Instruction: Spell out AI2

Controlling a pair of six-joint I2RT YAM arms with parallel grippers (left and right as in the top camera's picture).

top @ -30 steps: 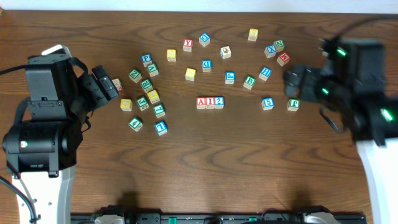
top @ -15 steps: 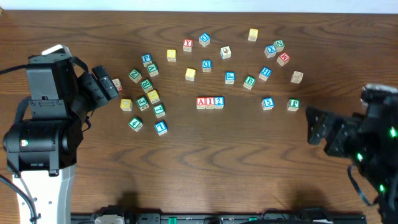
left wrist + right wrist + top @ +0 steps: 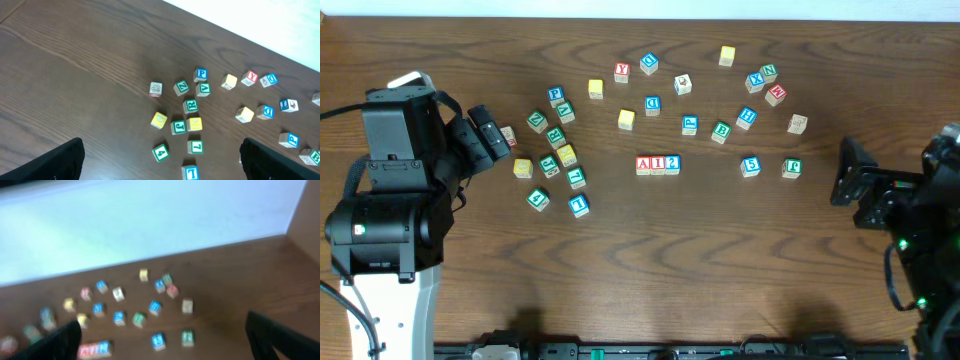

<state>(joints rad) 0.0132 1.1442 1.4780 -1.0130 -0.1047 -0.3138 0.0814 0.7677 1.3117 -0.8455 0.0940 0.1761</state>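
Three blocks stand side by side in a row at the table's middle: a red A [image 3: 643,165], a red I [image 3: 657,165] and a blue 2 [image 3: 672,164]. The row shows blurred at the lower left of the right wrist view [image 3: 95,349]. My left gripper [image 3: 492,137] is open and empty at the left, next to a cluster of blocks. My right gripper [image 3: 850,180] is open and empty at the right edge, away from the blocks. In the left wrist view the jaws [image 3: 160,160] frame the cluster from above.
Loose letter blocks lie scattered: a cluster at the left with a green 4 [image 3: 538,198] and a blue L [image 3: 579,205], others across the back, and a blue block [image 3: 750,166] and a green block [image 3: 791,168] at the right. A pale wall is behind the table.
My right arm has pulled back from over the right-hand blocks to the table's right edge, uncovering a pale block there. The left arm and the blocks have not moved.
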